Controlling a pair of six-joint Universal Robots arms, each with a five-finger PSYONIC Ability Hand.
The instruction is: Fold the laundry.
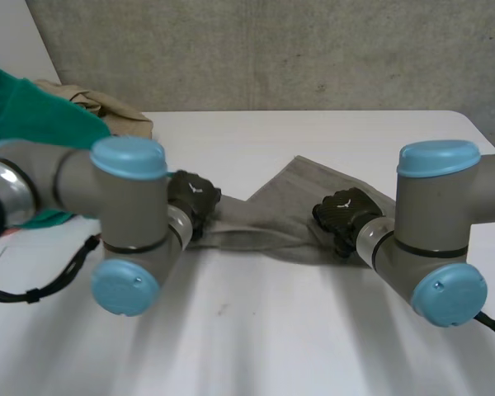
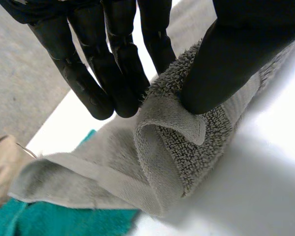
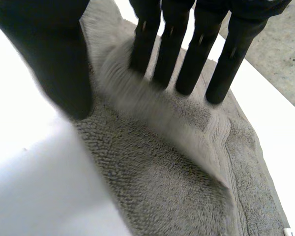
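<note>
A grey towel (image 1: 313,194) lies bunched across the middle of the white table (image 1: 272,330), stretched between my two hands. My left hand (image 1: 192,196) is at the towel's left end. In the left wrist view its thumb (image 2: 226,59) presses a rolled fold of the towel (image 2: 187,152) against the fingers (image 2: 118,73), so this hand is shut on the towel. My right hand (image 1: 346,216) is over the towel's right part. In the right wrist view its fingers (image 3: 191,49) are straight and stand apart from the thumb, with a loose fold of towel (image 3: 177,187) below them.
A green cloth (image 1: 33,115) and a beige cloth (image 1: 107,107) are piled at the table's far left corner, just past my left arm; the green cloth (image 2: 54,219) lies close behind the towel's end. A concrete wall rises behind the table.
</note>
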